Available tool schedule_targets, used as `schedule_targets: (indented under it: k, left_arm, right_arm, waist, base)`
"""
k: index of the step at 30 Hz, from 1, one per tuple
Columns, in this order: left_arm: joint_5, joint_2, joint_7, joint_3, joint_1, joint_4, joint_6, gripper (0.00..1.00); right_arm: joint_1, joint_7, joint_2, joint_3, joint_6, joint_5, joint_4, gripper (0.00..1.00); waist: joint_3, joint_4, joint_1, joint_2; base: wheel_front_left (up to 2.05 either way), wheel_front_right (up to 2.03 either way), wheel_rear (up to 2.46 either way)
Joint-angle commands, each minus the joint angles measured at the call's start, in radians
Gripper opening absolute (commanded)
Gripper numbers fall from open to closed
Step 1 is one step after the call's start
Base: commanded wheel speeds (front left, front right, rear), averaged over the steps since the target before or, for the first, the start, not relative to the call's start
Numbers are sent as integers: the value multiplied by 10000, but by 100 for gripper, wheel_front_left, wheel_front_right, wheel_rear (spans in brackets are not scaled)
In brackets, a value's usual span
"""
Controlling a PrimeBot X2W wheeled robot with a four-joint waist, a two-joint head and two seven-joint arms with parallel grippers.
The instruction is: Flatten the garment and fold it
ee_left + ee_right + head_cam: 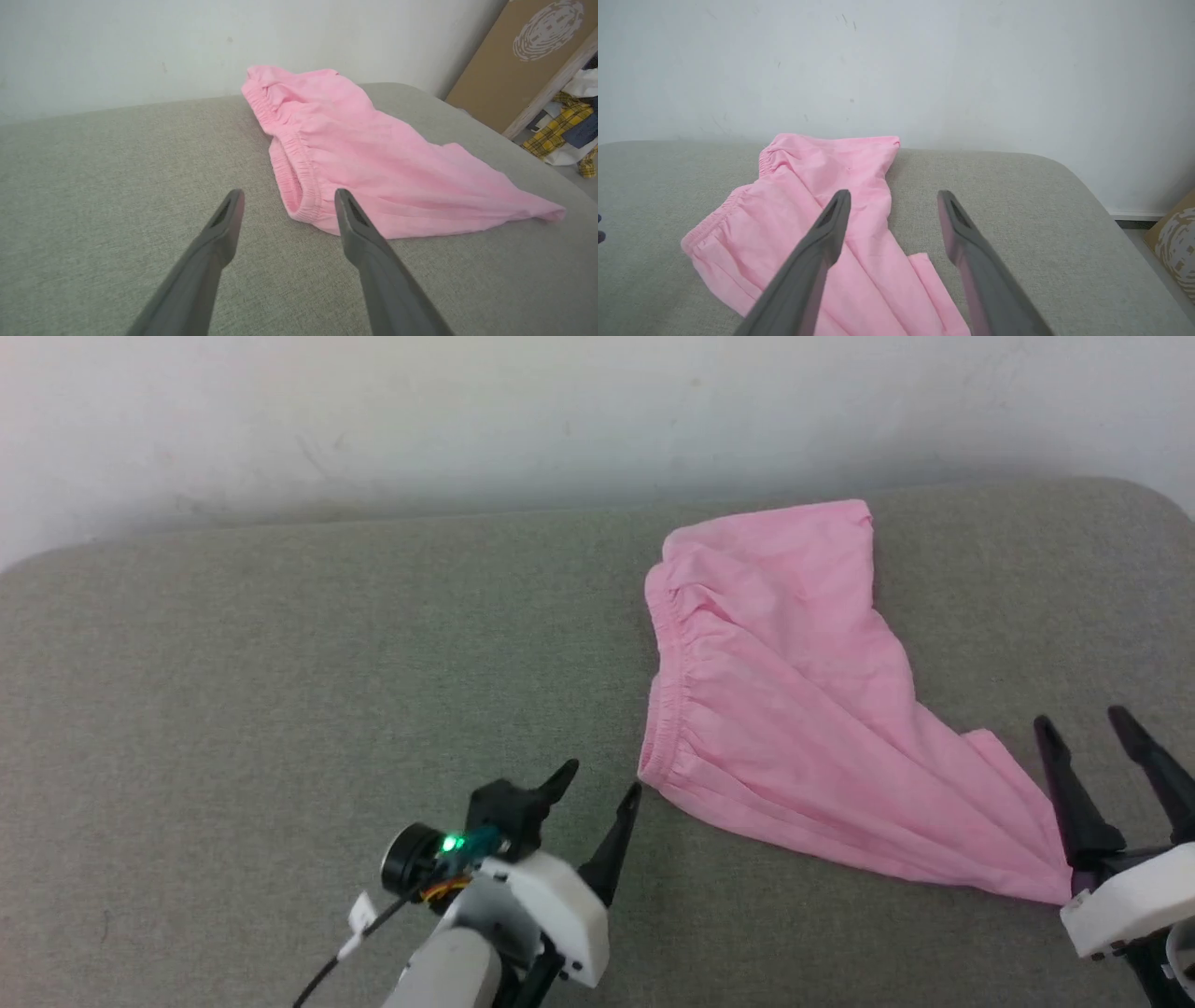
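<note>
Both hands are released: our left hand [602,777] and our right hand [1078,717] each hold their two dark fingers spread, with nothing between them.

We work over a grey padded surface [280,663] that runs up to a pale wall [467,420]. The garment [775,691] lies on the right half of this surface, between the two hands.

We judge the task to be at an early stage:
- Flattening is not complete. The cloth is broad at the far end and narrows towards us, and creases fan out from its near right corner.
- No fold is visible, so we count the folding step as not yet begun.

The gathered elastic waistband [667,691] forms the garment's left edge. Its near end lies just beyond our left hand's fingertips and slightly to their right, apart from them. In the left wrist view it sits between the two fingers, further along.

The bunched corner [1046,877] lies just beside the base of our right hand. In the right wrist view the cloth passes beneath the left finger.
</note>
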State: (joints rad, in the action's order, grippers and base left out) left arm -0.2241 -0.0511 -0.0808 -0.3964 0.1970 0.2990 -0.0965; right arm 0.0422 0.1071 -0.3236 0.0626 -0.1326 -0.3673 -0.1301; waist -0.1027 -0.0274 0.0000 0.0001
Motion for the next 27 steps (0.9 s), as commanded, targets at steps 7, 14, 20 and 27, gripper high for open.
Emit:
schedule_targets:
  k: [7,14,20,27]
  left_arm:
    - [-227,7,2938,-568,1678,640,-76,100]
    - [-174,-21,4746,-888,2796,1162,-90,100]
    - [-212,-31,5383,-997,3174,1415,-59,0]
    - [-507,-180,4916,-934,2920,1100,-97,0]
  right_arm:
    - [-285,-1344,882,230,19,677,22,100]
    - [-514,-1672,1090,111,19,923,431,100]
    - [-677,-1876,1204,175,19,1000,754,100]
    - [-778,-1905,1229,146,19,1163,975,100]
  waist:
    - [-816,-661,0,-1]
    - [-1281,-966,0,-1]
    - [-1462,-998,0,-1]
    - [-1391,-726,0,-1]
  base:
    - [0,0,0]
    - [0,0,0]
    - [0,0,0]
    - [0,0,0]
